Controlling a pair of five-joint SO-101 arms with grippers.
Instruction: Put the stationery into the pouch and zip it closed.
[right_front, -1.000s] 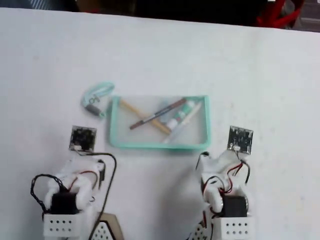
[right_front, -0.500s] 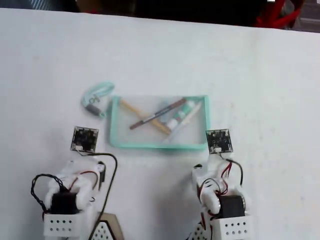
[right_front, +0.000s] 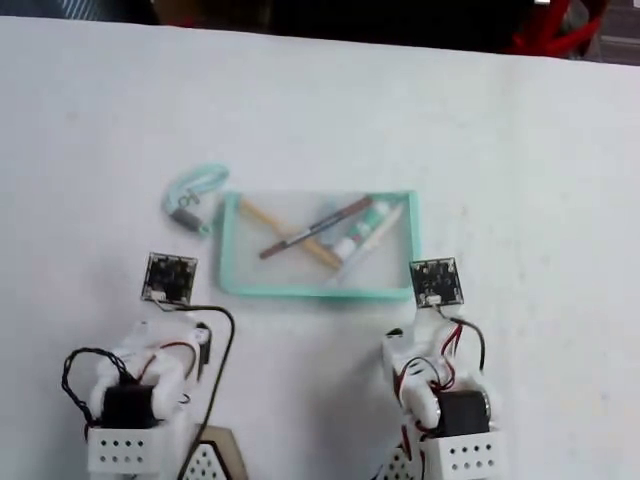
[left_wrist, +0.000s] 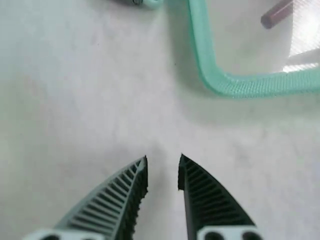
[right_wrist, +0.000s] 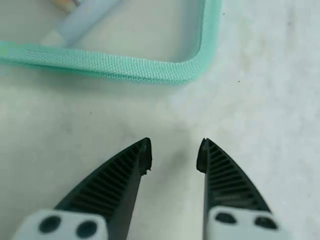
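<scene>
High view, A: clear plastic pouch with mint-green edging (right_front: 318, 290) lies flat on the white table (right_front: 520, 150). A wooden pencil (right_front: 265, 220) and a brown pen (right_front: 340, 215) lie crossed inside. Zip?

B: Can't tell from here. Left gripper (left_wrist: 162, 172) is near the pouch's 7 o'clock corner, tips narrowly parted, holding nothing. Right gripper (right_wrist: 173, 152) is near the 5 o'clock corner, gap slightly wider, also bare.

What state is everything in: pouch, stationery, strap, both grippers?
pouch: lying flat, zip state not discernible.
stationery: inside the pouch, pieces crossed.
strap: loose, lying by a far pouch corner.
left gripper: open, empty, short of a near pouch corner.
right gripper: open, empty, short of the other near corner.
</scene>
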